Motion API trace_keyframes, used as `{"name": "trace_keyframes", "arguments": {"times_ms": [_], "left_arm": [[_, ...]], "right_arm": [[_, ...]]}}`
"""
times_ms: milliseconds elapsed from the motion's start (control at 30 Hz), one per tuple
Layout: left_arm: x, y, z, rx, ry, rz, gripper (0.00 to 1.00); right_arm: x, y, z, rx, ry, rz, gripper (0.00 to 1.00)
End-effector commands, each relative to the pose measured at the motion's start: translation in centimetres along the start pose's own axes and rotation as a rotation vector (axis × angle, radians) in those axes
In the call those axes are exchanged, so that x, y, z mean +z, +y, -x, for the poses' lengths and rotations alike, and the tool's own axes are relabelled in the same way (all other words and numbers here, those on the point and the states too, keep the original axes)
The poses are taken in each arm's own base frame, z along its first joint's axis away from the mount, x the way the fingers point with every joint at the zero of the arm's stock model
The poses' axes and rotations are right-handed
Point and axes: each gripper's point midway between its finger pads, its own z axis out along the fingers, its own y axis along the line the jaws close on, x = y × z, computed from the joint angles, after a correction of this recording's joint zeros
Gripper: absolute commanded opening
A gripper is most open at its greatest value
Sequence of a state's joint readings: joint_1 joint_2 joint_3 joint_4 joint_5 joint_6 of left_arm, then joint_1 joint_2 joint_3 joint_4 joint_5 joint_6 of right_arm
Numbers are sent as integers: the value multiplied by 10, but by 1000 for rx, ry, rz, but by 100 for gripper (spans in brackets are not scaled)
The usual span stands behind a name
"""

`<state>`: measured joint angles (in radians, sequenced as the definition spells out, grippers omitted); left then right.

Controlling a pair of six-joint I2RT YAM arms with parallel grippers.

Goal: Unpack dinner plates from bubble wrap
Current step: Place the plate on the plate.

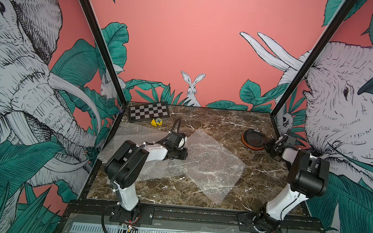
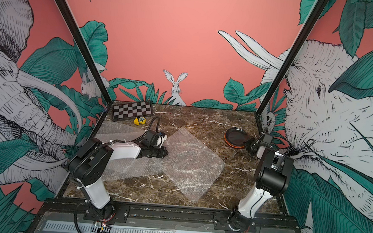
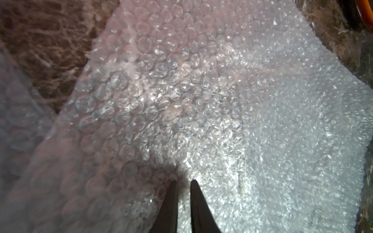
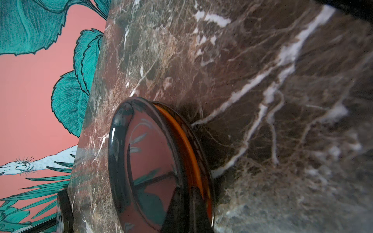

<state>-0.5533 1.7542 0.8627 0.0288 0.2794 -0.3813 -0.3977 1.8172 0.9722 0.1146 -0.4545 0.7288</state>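
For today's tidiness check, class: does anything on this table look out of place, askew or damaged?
Nothing looks damaged or spilled. The bubble wrap sheets lie crooked, overlapping each other across the marble table. Near the far right corner, the black plate sits on the orange plate, whose rim shows beneath it.

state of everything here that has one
black plate: unwrapped, top of stack
orange plate: unwrapped, under the black one
bubble wrap: spread open, sheets overlapping
left end effector: nearly shut, empty, just over bubble wrap
right end effector: shut, at stack's rim
checkered board: lying flat
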Motion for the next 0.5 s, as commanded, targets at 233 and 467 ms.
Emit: {"name": "trace_keyframes", "arguments": {"times_ms": [233, 467], "left_arm": [[-2, 2, -6, -6, 24, 11, 17], [-4, 0, -3, -3, 17, 5, 17]], "right_arm": [[3, 1, 4, -20, 10, 2, 25], [-7, 2, 6, -46, -7, -21, 37]]}}
